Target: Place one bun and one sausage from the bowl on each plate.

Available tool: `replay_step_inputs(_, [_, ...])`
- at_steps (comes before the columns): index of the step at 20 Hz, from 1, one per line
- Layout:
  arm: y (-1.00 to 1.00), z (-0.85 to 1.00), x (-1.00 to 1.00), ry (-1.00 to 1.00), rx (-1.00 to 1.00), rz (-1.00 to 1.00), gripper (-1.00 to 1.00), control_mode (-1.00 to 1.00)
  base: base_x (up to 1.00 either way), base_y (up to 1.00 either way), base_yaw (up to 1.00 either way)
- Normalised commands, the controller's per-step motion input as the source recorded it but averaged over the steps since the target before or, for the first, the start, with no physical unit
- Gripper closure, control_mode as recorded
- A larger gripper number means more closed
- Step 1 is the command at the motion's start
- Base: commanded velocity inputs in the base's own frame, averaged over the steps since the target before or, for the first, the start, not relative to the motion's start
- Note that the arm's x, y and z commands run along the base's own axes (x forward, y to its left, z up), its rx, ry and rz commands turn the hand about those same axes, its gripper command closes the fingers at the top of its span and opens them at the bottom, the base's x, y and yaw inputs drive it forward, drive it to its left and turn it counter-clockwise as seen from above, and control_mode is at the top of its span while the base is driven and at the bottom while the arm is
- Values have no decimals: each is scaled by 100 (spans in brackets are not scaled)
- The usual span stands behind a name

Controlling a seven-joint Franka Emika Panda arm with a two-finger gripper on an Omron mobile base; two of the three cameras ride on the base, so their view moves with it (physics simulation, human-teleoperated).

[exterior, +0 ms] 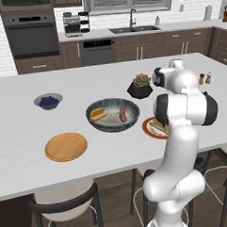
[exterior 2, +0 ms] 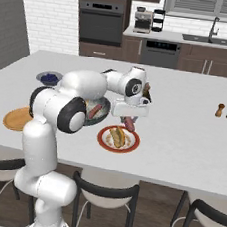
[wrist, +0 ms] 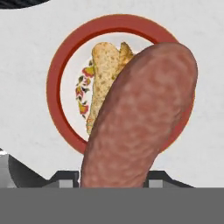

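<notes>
**White arm, dark joints**

The arm [exterior: 178, 145] is built of glossy white, rounded shells, thick and bulbous at the lower segments and slimmer toward the wrist. Dark grey to black bands and round end caps mark each joint, the largest a black disc on the elbow. The hand [exterior 2: 129, 108] is a pale, boxy block with a dark round cap just above it. No cables, screws or markings can be made out.

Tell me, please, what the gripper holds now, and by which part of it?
The gripper holds a sausage by one end; the rest hangs over the red-rimmed plate.
</notes>
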Motion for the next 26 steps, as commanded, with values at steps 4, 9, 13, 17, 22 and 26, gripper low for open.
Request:
replay_step_inputs(4, [-24,-61,57,-6,12,17,100,-100,0,0,0])
replay_step_inputs(9, [-1,-55,11,-3,1,8,100,-100,0,0,0])
replay_step_inputs(13, [11,-59,0,0,0,0,100,-100,0,0,0])
replay_step_inputs(17, [-16,-48,11,0,0,0,100,-100,0,0,0])
replay_step_inputs(22, [-3,-45,4,0,0,0,100,-100,0,0,0])
replay_step_inputs(26, [27,-8,0,0,0,-2,100,-100,0,0,0])
